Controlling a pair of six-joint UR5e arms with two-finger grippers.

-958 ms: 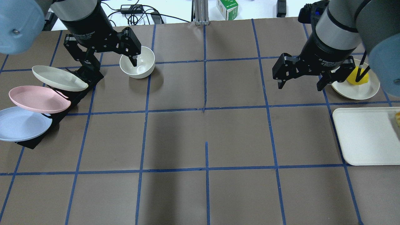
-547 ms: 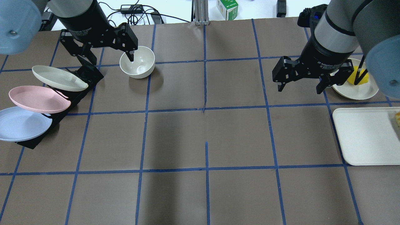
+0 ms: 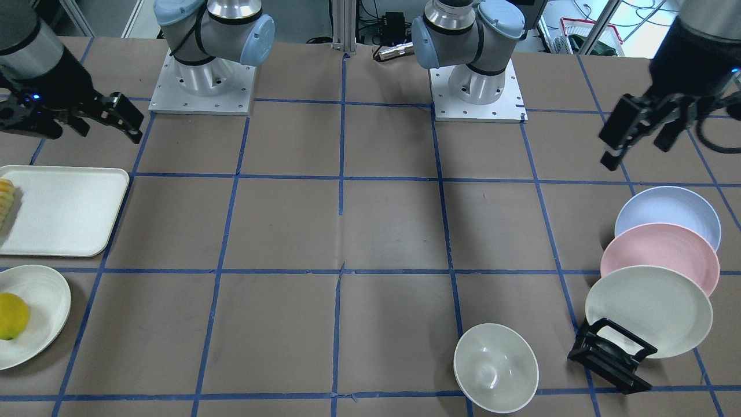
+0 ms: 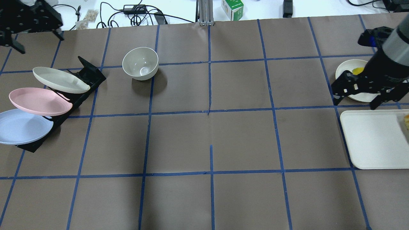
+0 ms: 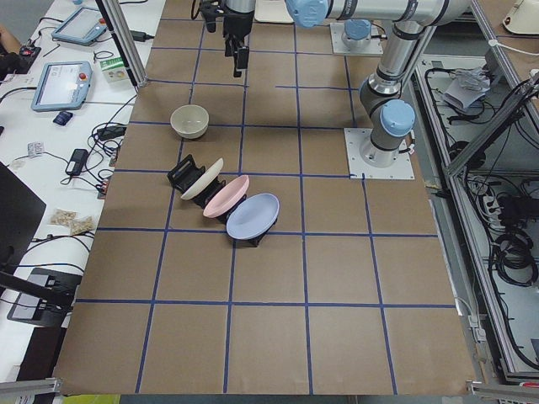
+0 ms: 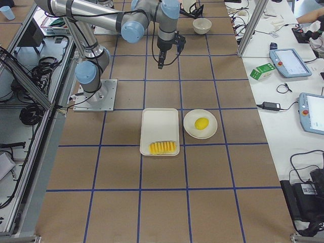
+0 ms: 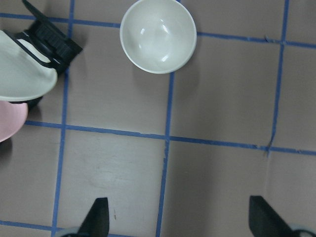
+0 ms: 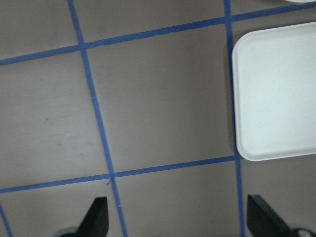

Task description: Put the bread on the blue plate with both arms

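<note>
The bread (image 6: 162, 147), an orange-yellow ridged loaf, lies on the near end of the white tray (image 6: 159, 121); only its end shows in the front view (image 3: 4, 198) and in the overhead view (image 4: 406, 121). The blue plate (image 4: 22, 126) leans in the black rack (image 4: 91, 75), in the slot nearest the robot, also in the front view (image 3: 668, 213). My left gripper (image 4: 40, 43) is open and empty, high above the rack area. My right gripper (image 4: 354, 103) is open and empty, above the table beside the tray's far corner.
A pink plate (image 4: 40, 101) and an off-white plate (image 4: 60, 80) lean in the same rack. A white bowl (image 4: 140, 64) stands right of the rack. A yellow lemon (image 3: 11, 315) sits on a small white plate (image 3: 49, 295) beyond the tray.
Both arms have swung outward. The left gripper left the bowl and moved up and to the far left. The right gripper moved right to the tray's corner. Both stay open.
</note>
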